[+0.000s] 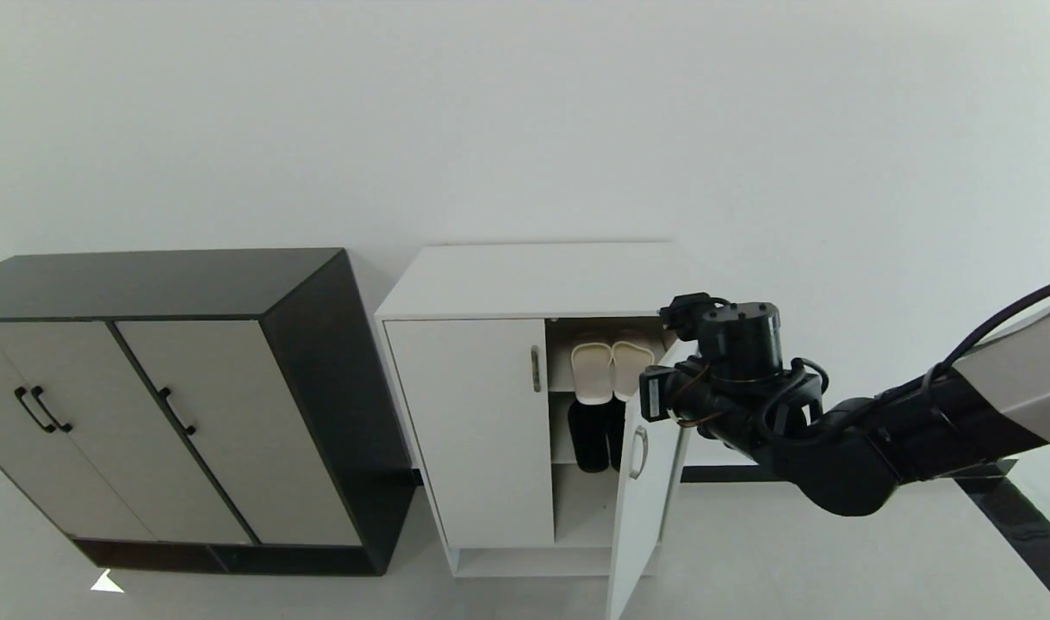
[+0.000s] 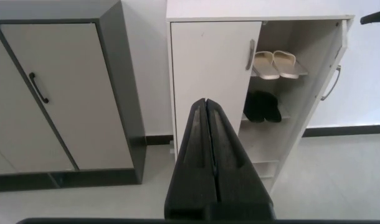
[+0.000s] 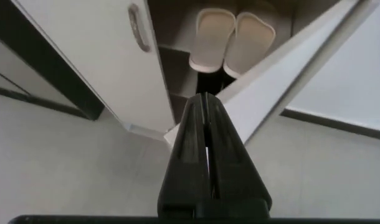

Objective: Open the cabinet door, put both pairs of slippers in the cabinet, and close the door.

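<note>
Status at this frame: the white cabinet (image 1: pixel 525 280) sat centre of the head view, with a dark cabinet (image 1: pixel 146 284) to its left that wasn't part of the job. The white cabinet's left door (image 1: pixel 469 430) was closed and its right door (image 1: pixel 643 499) was swung out towards the camera, lower centre of the frame, so the opening step was done. Both pairs were inside, which covers the loading step too: the white slippers (image 1: pixel 611 368) side by side on the top shelf, the black slippers (image 1: pixel 595 435) on the shelf directly below, and the bottom shelf bare. My read is that only closing the door was left. The right arm came in from the right edge of the head view, with its wrist just beside the top corner of the open door. In the right wrist view, the right gripper (image 3: pixel 207 102) had its fingers pressed together and held nothing, and its tip was against or just short of the door panel; I couldn't tell whether it was touching. The left gripper (image 2: pixel 207 106) was likewise fully closed and empty, held well back from the cabinet and pointing at the closed left door. Nothing was gripping the door handle (image 1: pixel 637 452), so I'd expect the close to be a push on the panel rather than a pull on the handle.
</note>
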You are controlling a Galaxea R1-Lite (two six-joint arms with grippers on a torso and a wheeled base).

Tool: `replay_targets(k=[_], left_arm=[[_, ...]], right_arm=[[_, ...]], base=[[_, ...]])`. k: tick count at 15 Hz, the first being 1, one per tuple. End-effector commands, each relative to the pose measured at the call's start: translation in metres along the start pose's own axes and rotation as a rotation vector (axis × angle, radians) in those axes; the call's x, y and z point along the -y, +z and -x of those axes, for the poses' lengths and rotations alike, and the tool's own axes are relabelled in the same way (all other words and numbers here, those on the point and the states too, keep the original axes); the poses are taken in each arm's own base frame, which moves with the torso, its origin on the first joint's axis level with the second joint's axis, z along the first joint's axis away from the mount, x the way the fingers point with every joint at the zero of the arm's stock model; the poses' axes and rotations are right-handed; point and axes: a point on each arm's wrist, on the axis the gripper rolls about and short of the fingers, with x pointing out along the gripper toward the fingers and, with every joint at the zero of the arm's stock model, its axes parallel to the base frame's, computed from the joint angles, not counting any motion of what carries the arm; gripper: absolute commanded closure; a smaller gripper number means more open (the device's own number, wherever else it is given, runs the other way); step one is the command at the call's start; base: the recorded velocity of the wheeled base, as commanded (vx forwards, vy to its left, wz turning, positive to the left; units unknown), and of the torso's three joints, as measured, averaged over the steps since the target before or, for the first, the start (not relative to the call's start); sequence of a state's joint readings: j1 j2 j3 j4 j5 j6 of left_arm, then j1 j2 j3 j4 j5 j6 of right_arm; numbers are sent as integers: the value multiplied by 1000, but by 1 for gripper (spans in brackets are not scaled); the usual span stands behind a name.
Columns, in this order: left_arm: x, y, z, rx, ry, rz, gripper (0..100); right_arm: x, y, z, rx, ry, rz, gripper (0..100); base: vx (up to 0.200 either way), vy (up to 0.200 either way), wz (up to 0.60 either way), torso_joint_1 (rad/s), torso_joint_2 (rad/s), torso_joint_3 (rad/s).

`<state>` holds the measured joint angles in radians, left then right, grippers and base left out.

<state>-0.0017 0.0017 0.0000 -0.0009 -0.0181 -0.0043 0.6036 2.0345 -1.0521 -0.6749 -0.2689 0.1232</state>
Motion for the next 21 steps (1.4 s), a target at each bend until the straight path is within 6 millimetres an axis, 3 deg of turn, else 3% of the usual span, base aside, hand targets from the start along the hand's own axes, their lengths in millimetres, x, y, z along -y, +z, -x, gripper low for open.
replay_targets(k=[1,3,5,10,16,21], left_arm=[[0,0,0,1,1,0,100],[0,0,0,1,0,-3,100],[0,0,0,1,0,-1,100],[0,0,0,1,1,3,100],[0,0,0,1,3,-1,100],[0,0,0,1,1,-1,100]], right_arm=[[23,-12,11,-42,9,36,100],[33,-27,21,-102,45,42,100],[35,-35,17,-132,64,41,100],[41,-49,-21,-151,35,34,100],[33,-41,-65,-82,43,25,100],[30,-47,-102,-35,45,10,100]], base=[[0,0,0,0,0,0],[0,0,0,0,0,0],[0,0,0,0,0,0],[0,0,0,0,0,0],[0,0,0,0,0,0],[0,0,0,0,0,0]])
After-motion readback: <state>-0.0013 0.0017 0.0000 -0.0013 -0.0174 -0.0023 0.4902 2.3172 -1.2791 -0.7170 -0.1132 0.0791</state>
